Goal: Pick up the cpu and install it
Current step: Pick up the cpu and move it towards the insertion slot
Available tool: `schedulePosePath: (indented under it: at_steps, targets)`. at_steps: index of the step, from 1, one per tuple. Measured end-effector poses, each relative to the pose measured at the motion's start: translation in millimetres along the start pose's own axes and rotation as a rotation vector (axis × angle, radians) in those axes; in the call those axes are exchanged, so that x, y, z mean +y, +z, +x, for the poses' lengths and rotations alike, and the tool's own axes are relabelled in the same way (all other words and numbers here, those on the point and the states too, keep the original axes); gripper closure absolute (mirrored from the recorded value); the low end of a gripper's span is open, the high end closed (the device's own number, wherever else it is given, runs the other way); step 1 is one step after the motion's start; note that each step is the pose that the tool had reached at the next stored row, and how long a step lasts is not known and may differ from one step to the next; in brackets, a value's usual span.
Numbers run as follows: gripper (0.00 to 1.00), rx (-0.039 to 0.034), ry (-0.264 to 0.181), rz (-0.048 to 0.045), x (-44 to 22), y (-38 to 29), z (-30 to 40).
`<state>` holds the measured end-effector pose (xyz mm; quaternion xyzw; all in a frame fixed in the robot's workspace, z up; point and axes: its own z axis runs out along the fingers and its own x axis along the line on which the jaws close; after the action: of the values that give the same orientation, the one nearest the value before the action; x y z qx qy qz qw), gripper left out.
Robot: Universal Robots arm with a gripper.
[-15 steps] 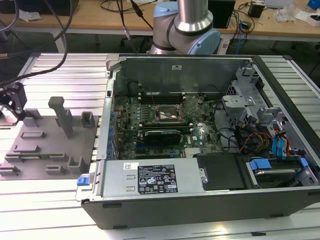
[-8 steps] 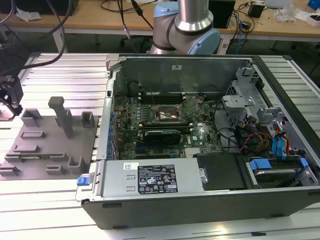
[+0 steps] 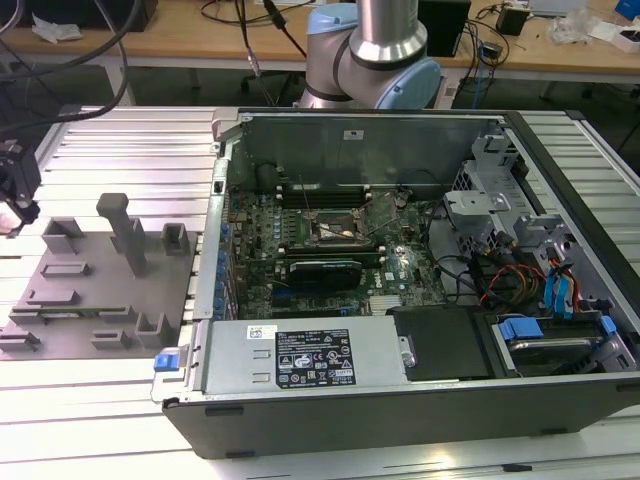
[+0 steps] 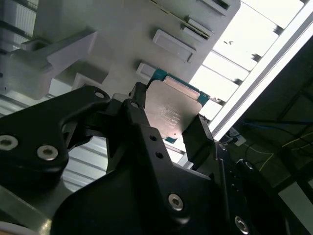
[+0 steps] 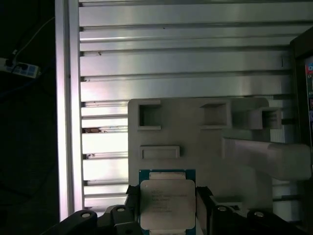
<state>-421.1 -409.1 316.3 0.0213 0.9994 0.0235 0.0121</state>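
As the gripper [image 3: 14, 200] hangs at the exterior view's far left, above the left end of the grey fixture [image 3: 90, 300] on the slotted alu table [image 3: 130, 140], it sits well apart from the PC. In the first wrist view its fingers [image 5: 203, 200] are drawn in narrow on the cpu [image 5: 167, 203], one on each of two opposite edges. The chip lies flat between them, metal lid facing the cam, green rim showing at the far edge. In the second wrist view it looks to be clear of the fixture's pockets, tho the gap underneath can't be judged.

Moving right in the exterior view: past the fixture comes the side wall of the open case [image 3: 380, 420], then the mobo w/ the cpu socket [image 3: 335, 232] near its middle, which appears open w/ its frame tipped up just beside it.

So the key relation, as I read it: the socket lies to the exterior view's right of the held chip, w/ the fixture and the case wall between them.
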Motion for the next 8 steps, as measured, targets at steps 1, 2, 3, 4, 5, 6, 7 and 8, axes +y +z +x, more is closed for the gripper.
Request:
schedulePosePath:
  at_steps: [1,2,3,4,5,6,7,8]
  targets:
    - [0.45,0.0,0.0,0.0,0.0,-0.9,0.0]
    - [0.45,0.0,0.0,0.0,0.1,-1.8,0.0]
    - [0.45,-0.0001,0.0,0.0,0.2,-3.3,-0.1]
    - [0.45,0.0,0.0,0.0,0.2,-4.6,-0.1]
    - [0.45,0.0,0.0,0.0,0.3,-6.3,-0.2]
    - [0.45,0.0,0.0,0.0,0.4,-7.7,-0.2]
    - [0.45,0.0001,0.0,0.0001,0.4,-9.4,-0.2]
    - [0.45,0.0,0.0,0.0,0.5,-11.0,-0.2]
